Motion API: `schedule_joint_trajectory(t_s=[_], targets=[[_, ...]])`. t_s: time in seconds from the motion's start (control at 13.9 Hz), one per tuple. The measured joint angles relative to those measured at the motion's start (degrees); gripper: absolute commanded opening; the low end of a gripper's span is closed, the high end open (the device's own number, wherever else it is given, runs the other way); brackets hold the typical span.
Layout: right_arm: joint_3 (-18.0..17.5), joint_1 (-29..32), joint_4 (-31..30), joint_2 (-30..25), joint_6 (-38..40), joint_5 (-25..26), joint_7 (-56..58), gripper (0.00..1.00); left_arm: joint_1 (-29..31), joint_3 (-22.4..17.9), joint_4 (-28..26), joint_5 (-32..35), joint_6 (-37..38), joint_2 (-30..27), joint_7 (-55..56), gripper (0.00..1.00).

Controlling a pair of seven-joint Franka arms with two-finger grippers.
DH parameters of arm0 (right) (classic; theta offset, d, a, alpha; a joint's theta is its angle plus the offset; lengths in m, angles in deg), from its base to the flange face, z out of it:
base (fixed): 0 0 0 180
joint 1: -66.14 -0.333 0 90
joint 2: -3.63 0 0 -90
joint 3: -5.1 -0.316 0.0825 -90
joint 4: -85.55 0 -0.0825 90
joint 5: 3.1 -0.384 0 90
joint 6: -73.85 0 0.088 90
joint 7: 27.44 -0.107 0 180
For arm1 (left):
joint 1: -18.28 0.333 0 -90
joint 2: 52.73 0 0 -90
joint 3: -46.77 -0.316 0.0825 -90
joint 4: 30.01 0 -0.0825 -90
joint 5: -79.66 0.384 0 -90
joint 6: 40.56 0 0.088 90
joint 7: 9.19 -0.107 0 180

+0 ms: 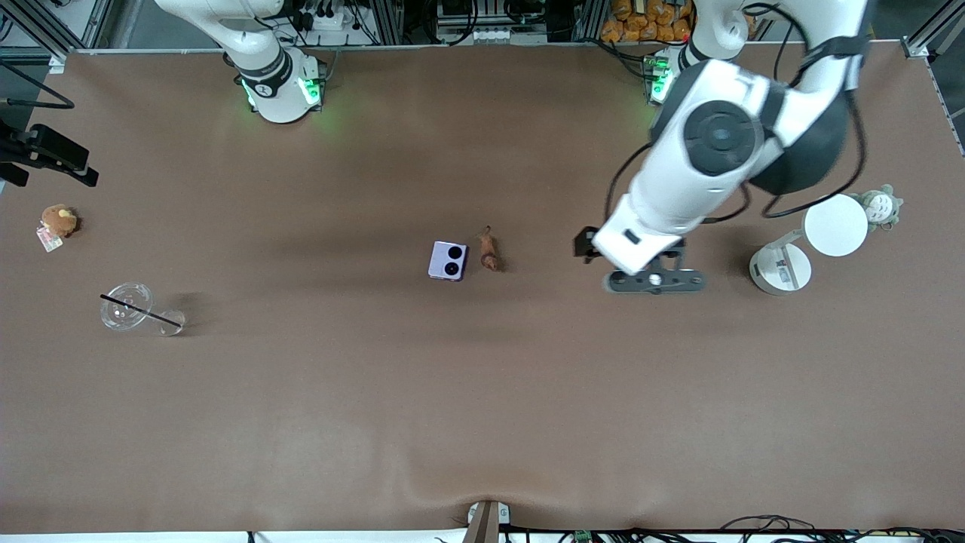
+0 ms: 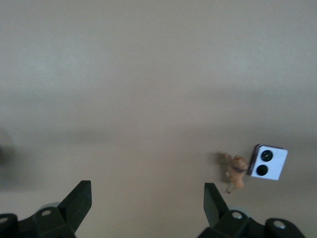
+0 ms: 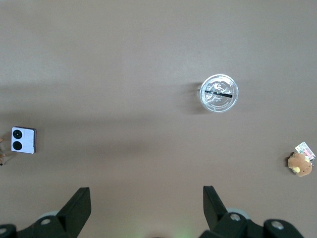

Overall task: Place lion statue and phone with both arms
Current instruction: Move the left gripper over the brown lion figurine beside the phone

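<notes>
The pale lilac phone (image 1: 448, 261) lies flat mid-table with its two black camera circles up. The small reddish-brown lion statue (image 1: 488, 250) lies right beside it, toward the left arm's end. My left gripper (image 1: 654, 280) hangs open and empty over bare table, toward the left arm's end from the lion. In the left wrist view my left gripper (image 2: 146, 191) is open, with the lion (image 2: 236, 171) and phone (image 2: 268, 162) off to one side. My right gripper (image 3: 146, 196) is open and empty, high over the table; the phone (image 3: 23, 140) shows in its view.
A clear cup with a black straw (image 1: 127, 306) and a tan plush with a tag (image 1: 59, 221) sit at the right arm's end. A white round stand (image 1: 780, 268), a white disc (image 1: 835, 225) and a grey-white plush (image 1: 878, 205) sit at the left arm's end.
</notes>
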Motion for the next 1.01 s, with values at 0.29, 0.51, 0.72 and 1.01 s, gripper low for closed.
schedule_joint_trajectory(t_s=[0.29,0.51,0.72,1.01], targets=[[0.04,0.04,0.0,0.0,-0.12,0.0,0.0,1.0,-5.78,0.1,0.05,0.0,-6.16,4.87,6.22,1.0],[0.05,0.05,0.0,0.0,-0.14,0.0,0.0,1.0,-9.52,0.01,0.06,0.0,-12.27,9.58,9.44,1.0],[0.05,0.06,0.0,0.0,-0.15,0.0,0.0,1.0,-10.43,0.05,0.13,0.0,-16.4,12.85,9.82,1.0],[0.05,0.06,0.0,0.0,-0.16,0.0,0.0,1.0,-14.06,0.08,0.15,0.0,-20.23,17.14,13.58,1.0]])
